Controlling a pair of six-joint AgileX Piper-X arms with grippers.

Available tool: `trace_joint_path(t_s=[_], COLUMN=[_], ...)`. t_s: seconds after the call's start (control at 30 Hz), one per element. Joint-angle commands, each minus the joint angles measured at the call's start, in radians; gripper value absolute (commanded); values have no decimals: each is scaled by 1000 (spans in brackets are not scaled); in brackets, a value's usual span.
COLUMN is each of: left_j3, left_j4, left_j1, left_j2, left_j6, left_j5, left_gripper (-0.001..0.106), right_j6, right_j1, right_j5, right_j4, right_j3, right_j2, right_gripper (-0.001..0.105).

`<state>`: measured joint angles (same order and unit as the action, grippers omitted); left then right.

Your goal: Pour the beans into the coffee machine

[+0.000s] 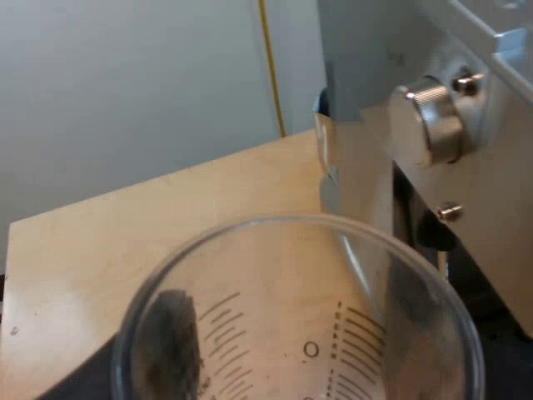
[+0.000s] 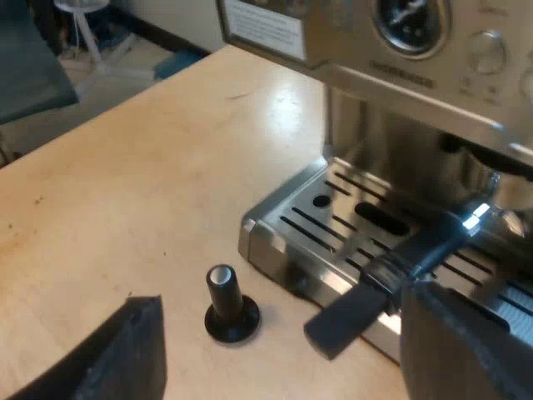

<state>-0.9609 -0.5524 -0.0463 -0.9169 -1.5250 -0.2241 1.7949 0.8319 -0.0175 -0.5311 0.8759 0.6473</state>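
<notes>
two dark fingers [image 1: 171, 333] of the left gripper [image 1: 291, 350] show through the clear wall of the measuring glass [image 1: 250, 229], one on each side, clasped on it. the glass is held close against the side of the espresso machine [image 1: 500, 192], near a ribbed metal knob [image 1: 433, 121] on that side, with the pale wooden table [image 1: 166, 217] seen beyond and through it. its printed scale lines run down the wall, and dark specks cling near one finger; whether beans lie inside i cannot tell. the right gripper [image 2: 283, 362] hangs over the table at the machine's front, its fingers [image 2: 125, 358] spread wide with nothing between them. a tamper [image 2: 226, 304] with a black knob stands upright on the table just beside the corner of the slotted drip tray [image 2: 333, 208], apart from both fingers. a dark handle [image 2: 391, 279] juts from the machine's front, slanting over the tray and past its edge, its end close to one of the right fingers. a round gauge [image 2: 410, 21] sits on the machine's face above the tray.
</notes>
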Motion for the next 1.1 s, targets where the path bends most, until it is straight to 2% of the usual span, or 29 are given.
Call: trace_joint_path(t_s=[0.03, 0.1, 0.37, 0.43, 0.5, 0.7, 0.83, 1.0, 1.1], left_j3=[42, 87, 277, 323, 374, 500, 540, 546, 546], left_j4=[60, 102, 336, 409, 486, 652, 724, 832, 915], left_j1=[-13, -12, -12, -12, -12, -12, -12, -12, -12], left_j2=[10, 10, 10, 10, 10, 10, -6, -108, -162], left_j6=[-12, -12, -22, -31, -75, -95, -98, -172, -181], left_j5=[-62, -73, -82, -84, -86, -86, -86, -86, -80], left_gripper=[8, 8, 8, 8, 8, 8, 8, 8, 8], right_j6=[2, -6, -6, -6, -6, -6, -6, -24, -28], right_j1=[134, 168, 180, 180, 180, 180, 180, 180, 180], right_j5=[-145, -190, -186, -186, -180, -181, -181, -181, -181], right_j4=[142, 175, 305, 328, 333, 333, 333, 341, 348], right_j3=[-74, -102, -147, -155, -163, -190, -196, -196, -196], right_j2=[22, 41, 58, 58, 58, 58, 69, 105, 119], right_gripper=[62, 62, 62, 62, 62, 62, 62, 62, 62])
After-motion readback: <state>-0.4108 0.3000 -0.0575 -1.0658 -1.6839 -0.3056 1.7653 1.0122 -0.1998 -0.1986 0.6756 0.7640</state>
